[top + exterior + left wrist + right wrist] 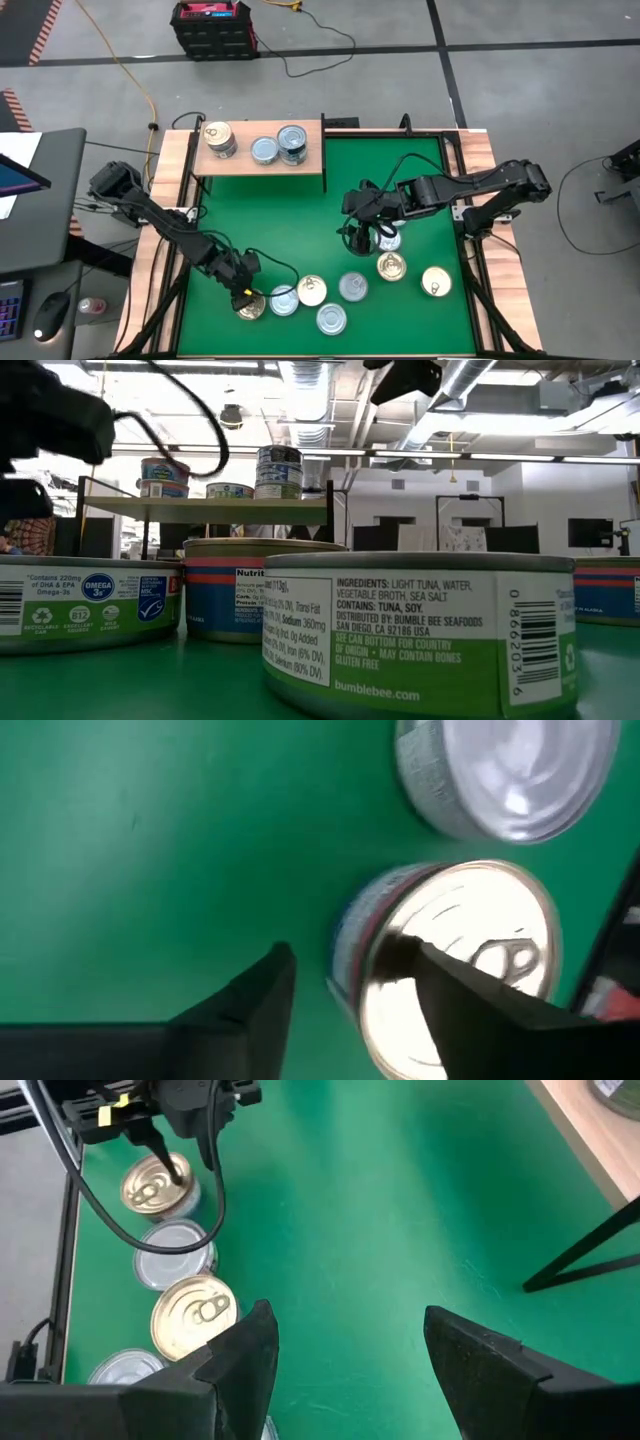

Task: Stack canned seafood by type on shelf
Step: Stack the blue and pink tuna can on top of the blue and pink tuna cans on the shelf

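Note:
The shelf (262, 158) stands on thin dark legs at the mat's far left edge. It carries a gold-lidded tin (218, 138), a silver tin (264, 150) and a taller pile of tins (292, 143). Several tins lie flat on the green mat (300, 220) near its front edge. Leftmost of them is a gold-lidded tin (455, 970). My left gripper (345, 965) is open low over it, one finger above the lid and the other beside the tin's wall. My right gripper (345, 1335) hangs open above the mat's middle, with nothing between its fingers. My left gripper comes at the gold-lidded tin from above, slanting down. One finger (440, 995) stands over the lid's edge (395, 955), and whether it touches the lid I cannot tell. The other finger is clear of the tin, over bare mat. The tin lies flat on the mat.
A silver tin (510, 775) lies right beside the gold one, with more tins (312, 291) in a row toward the right. Another tin (388, 240) sits under my right arm. The shelf's dark legs (590, 1250) stand on the mat. The mat's middle is bare.

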You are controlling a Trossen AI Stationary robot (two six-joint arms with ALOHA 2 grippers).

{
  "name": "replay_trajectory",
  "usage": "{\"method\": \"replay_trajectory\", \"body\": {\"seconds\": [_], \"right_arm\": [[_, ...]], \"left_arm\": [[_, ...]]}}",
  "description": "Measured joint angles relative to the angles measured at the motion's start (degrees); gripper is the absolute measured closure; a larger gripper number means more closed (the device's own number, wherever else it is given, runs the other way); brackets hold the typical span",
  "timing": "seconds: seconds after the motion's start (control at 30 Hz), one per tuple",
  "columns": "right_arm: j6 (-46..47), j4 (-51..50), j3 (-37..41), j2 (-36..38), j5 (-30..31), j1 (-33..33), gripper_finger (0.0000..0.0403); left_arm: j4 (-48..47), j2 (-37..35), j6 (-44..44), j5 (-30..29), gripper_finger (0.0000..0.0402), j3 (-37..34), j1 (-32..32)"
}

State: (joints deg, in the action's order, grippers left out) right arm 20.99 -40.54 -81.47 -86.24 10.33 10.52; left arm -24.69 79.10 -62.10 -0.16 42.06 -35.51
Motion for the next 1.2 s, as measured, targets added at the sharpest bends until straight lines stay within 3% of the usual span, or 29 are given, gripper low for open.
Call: {"method": "replay_trajectory", "body": {"seconds": [0.2,0.4,0.63,0.93,1.1,1.2], "right_arm": [[0.1,0.0,0.0,0.0,0.0,0.8,0.0127],[0.5,0.7,0.0,0.0,0.0,1.1,0.0127],[1.1,3.4,0.0,0.0,-0.1,2.3,0.0127],[1.6,3.5,0.0,0.0,-0.2,2.3,0.0127],[1.6,3.4,0.0,0.0,-0.2,2.3,0.0127],[1.4,3.3,0.0,0.0,-0.2,2.1,0.0127]], "left_arm": [[2.0,0.4,2.6,-2.4,0.0288,0.1,0.0],[2.0,0.2,4.0,-2.9,0.0391,0.1,0.3],[-1.3,0.2,4.5,-3.3,0.0401,0.1,3.0],[-10.1,-0.9,1.0,-8.9,0.0401,-0.1,7.5],[-15.8,-7.3,-1.6,-14.3,0.0401,1.4,7.7],[-14.1,-12.1,-2.2,-16.2,0.0401,2.1,7.5]]}}
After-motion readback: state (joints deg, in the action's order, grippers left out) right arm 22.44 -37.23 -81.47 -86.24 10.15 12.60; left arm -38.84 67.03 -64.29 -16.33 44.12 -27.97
